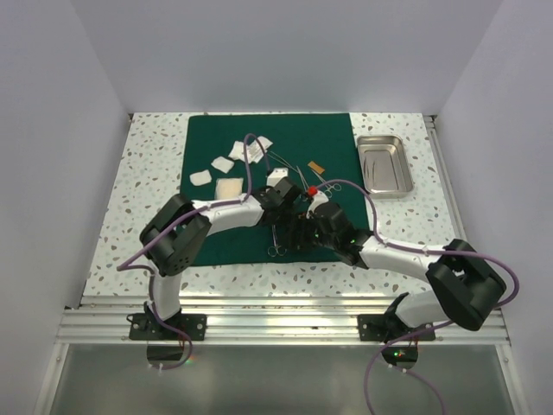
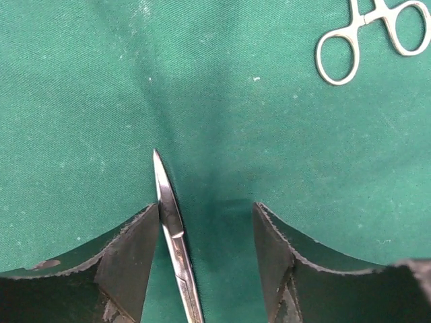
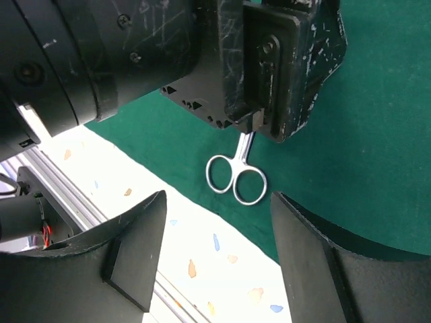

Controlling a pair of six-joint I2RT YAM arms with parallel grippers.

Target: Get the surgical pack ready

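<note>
Left hand [image 2: 205, 222] spread, low over the green drape [image 1: 311, 130] flat on the tabletop [image 1: 147, 173], scissors [image 2: 172, 229] lying unpinched between its fingers, close beside one; right hand [image 3: 217, 202] likewise spread at the drape's near edge.

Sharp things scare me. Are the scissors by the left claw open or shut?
Shut: the scissors have both blades pressed together into one thin point.

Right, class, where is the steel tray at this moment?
In the top external view, the steel tray sits on the speckled table at the far right, just beside the right edge of the green cloth.
</note>
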